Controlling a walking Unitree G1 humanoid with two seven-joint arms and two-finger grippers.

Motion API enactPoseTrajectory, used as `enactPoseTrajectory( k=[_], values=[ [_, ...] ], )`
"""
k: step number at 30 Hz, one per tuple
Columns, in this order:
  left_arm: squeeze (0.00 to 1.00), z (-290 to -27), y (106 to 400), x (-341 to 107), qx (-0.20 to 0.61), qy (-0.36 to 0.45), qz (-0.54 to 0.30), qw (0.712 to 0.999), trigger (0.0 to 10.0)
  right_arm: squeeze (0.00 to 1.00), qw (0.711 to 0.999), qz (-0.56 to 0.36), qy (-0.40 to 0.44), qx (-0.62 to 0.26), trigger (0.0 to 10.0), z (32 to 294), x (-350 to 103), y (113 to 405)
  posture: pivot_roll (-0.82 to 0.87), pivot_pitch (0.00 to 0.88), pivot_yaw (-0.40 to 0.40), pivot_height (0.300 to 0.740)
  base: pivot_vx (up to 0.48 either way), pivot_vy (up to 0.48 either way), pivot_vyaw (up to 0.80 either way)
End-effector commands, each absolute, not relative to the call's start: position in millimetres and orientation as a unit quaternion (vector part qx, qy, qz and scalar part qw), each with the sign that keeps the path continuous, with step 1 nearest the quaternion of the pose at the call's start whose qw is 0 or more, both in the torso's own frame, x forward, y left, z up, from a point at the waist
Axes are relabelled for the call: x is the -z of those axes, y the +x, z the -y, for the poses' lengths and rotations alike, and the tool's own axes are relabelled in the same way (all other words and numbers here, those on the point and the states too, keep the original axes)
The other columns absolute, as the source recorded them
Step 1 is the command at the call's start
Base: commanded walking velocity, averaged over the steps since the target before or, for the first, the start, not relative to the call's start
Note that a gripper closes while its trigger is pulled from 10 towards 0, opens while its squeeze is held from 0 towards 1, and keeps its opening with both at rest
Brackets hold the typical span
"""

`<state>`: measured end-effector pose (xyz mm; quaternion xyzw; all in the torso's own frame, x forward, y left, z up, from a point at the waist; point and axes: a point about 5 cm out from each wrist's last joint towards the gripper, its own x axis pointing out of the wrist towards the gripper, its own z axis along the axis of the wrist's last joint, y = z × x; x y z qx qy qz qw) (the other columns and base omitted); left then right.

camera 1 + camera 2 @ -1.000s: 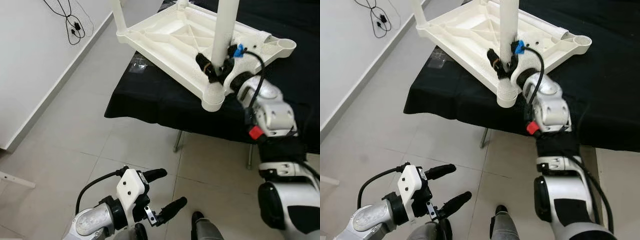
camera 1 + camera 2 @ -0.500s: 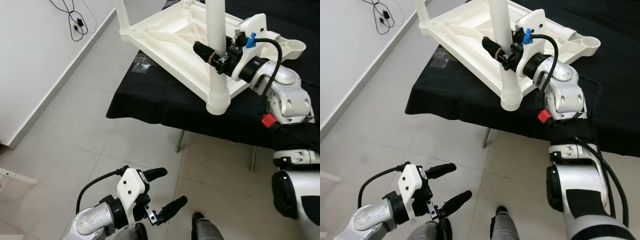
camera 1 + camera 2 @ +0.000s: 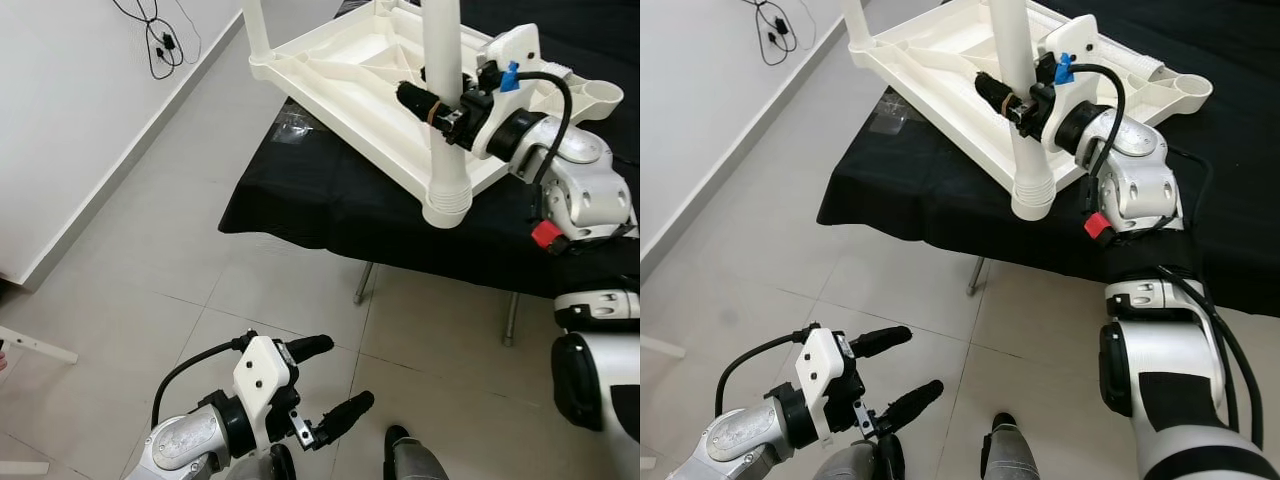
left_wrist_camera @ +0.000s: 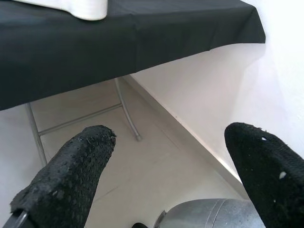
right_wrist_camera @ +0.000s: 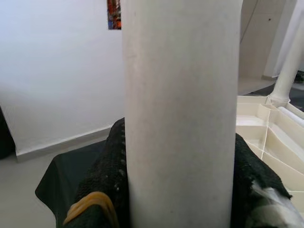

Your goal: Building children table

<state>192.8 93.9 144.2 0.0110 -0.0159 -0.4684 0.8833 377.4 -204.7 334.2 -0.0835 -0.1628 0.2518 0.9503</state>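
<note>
While the upturned white plastic table [image 3: 370, 75] lies on the black-draped table [image 3: 330, 205], its underside ribs facing up, the right gripper [image 3: 440, 100] is clamped around one white table leg [image 3: 443, 60] — a black finger on each side of the tube, just above the corner socket [image 3: 447, 200] where the leg stands upright. That corner is close to the near edge of the black cloth. In the right wrist view the leg [image 5: 183, 114] stands squeezed between the two black pads [image 5: 107, 190], with a second leg [image 5: 289, 71] rising from the ribbed underside beyond. Another leg [image 3: 256, 30] stands at the far left corner — the right corner socket [image 3: 600, 95] sits bare. At table-top height over the tiled floor [image 3: 160, 250], the left gripper [image 3: 325, 385] hangs with its fingers spread, grasping nothing. A black cable [image 3: 160, 40] dangles on the white wall.
</note>
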Motion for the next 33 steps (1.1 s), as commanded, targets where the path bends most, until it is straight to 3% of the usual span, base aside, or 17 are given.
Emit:
enactPoseTrajectory(
  k=[1, 7, 15, 23, 33],
  values=[
    [0.0, -96, 190, -138, 0.466, 0.008, 0.001, 0.885, 10.0, 0.0, 0.967, 0.174, -0.028, -0.185, 0.0, 234, -329, 374, -0.01, 0.276, 0.065, 0.74, 0.0, 0.0, 0.0],
    [0.0, -99, 191, -138, 0.467, 0.009, -0.001, 0.884, 10.0, 0.0, 0.973, 0.177, 0.036, -0.146, 0.0, 238, -297, 364, -0.01, 0.276, 0.076, 0.74, 0.0, 0.0, 0.0],
    [0.0, -100, 192, -138, 0.469, 0.011, -0.003, 0.883, 10.0, 0.0, 0.967, 0.194, 0.037, -0.158, 0.0, 225, -283, 352, -0.01, 0.277, 0.085, 0.74, 0.0, 0.0, 0.0],
    [0.0, -100, 192, -138, 0.469, 0.012, -0.002, 0.883, 10.0, 0.0, 0.966, 0.192, 0.007, -0.174, 0.0, 215, -277, 349, -0.01, 0.277, 0.085, 0.74, 0.0, 0.0, 0.0],
    [0.0, -98, 193, -139, 0.468, 0.01, 0.0, 0.884, 10.0, 0.0, 0.953, 0.17, -0.104, -0.227, 0.0, 180, -287, 348, -0.01, 0.281, 0.071, 0.74, 0.0, 0.0, 0.0]
  ],
)
